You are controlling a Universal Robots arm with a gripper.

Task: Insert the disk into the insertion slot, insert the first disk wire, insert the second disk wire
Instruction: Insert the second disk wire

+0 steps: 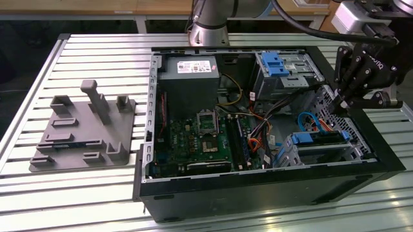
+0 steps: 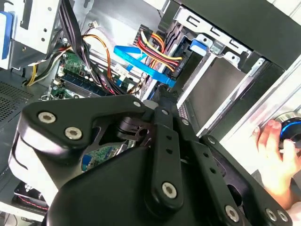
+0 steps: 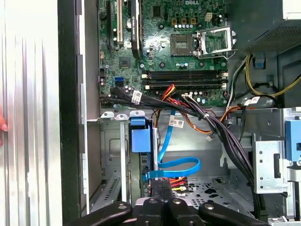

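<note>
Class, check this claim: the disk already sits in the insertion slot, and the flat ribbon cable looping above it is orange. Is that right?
Not quite. The disk does sit in the insertion slot, but the flat ribbon cable looping above it is light blue, not orange, as the first wrist view shows.

1. The exterior view looks down from high at the open computer case (image 1: 258,121), set on the slatted table (image 1: 96,188).
2. Both wrist views sit close inside it, sharing the light-blue cable (image 2: 141,63) (image 3: 176,165).
</note>
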